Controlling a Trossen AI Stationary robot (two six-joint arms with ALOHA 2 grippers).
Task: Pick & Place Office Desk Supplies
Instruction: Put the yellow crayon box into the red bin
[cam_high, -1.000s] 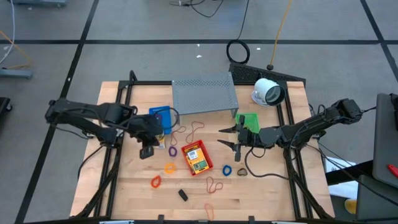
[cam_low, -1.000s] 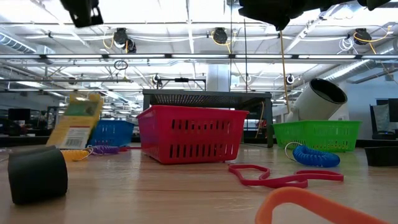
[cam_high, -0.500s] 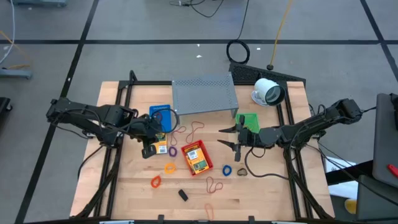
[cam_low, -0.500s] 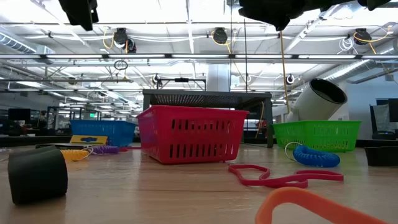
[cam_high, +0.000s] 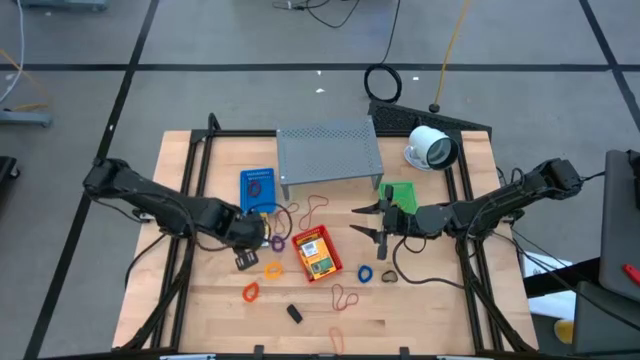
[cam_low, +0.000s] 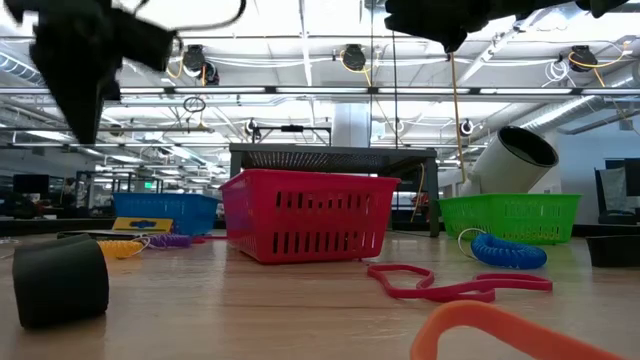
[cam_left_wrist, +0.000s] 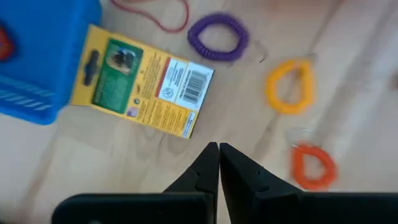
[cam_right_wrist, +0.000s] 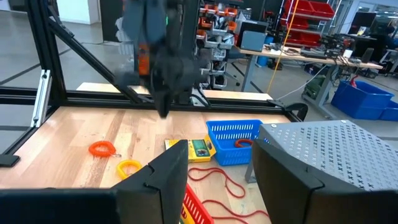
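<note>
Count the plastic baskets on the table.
3. The blue basket sits toward the left arm, the red basket mid-table, the green basket toward the right arm. None looks hidden.

Wooden worktop (cam_high: 210, 310), black frame rails along sides. Resting on it: grey perforated shelf (cam_high: 328, 152) at far edge; white round device (cam_high: 431, 148) at far right corner; blue basket (cam_high: 257, 189), red basket (cam_high: 317, 254), green basket (cam_high: 401, 195); yellow packet (cam_left_wrist: 143, 79) beside blue basket; purple coil (cam_left_wrist: 218, 45), yellow coil (cam_left_wrist: 289, 86), orange coil (cam_left_wrist: 314, 168), blue coil (cam_high: 365, 272); red band (cam_high: 345, 296); black piece (cam_high: 294, 313) near front.
</note>
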